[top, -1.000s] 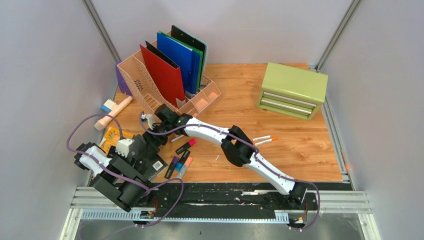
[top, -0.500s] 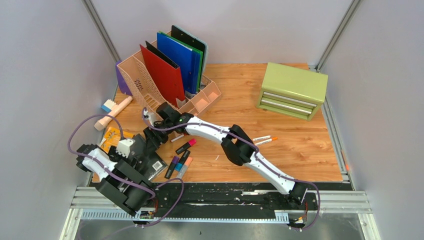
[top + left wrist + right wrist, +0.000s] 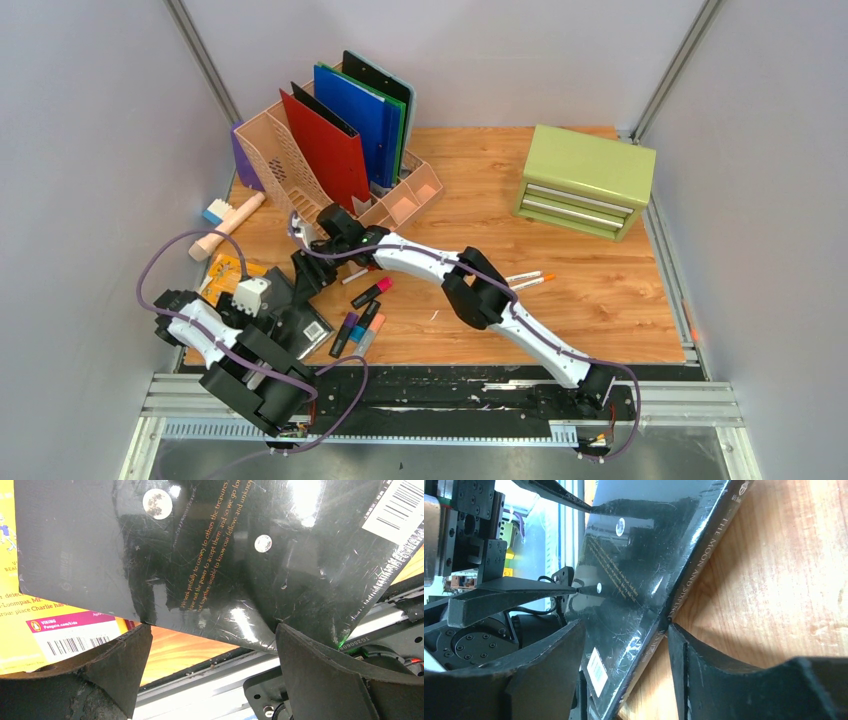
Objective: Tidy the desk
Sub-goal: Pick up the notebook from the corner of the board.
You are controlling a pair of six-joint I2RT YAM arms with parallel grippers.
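A black book (image 3: pixel 305 322) lies over a yellow book (image 3: pixel 228 268) at the front left of the desk (image 3: pixel 560 200). In the right wrist view the black book (image 3: pixel 634 555) lies flat, with its spine facing my right gripper. My right gripper (image 3: pixel 624 627) is closed partway on the spine edge, one finger over the cover and one against the spine; it also shows in the top view (image 3: pixel 303 272). My left gripper (image 3: pixel 211 630) is open, its fingertips (image 3: pixel 142 630) against the near edge of the black book (image 3: pixel 200 555). The yellow book (image 3: pixel 30 625) shows at the left.
A peach file organizer (image 3: pixel 300 160) with red, blue and green folders stands at the back left. A green drawer cabinet (image 3: pixel 585 180) is at the back right. Highlighters (image 3: pixel 362 318) lie right of the books, two pens (image 3: pixel 530 280) mid-desk, a brush (image 3: pixel 228 225) at the left edge.
My right gripper has shifted slightly up and to the right at the book. My left gripper has stayed in place.
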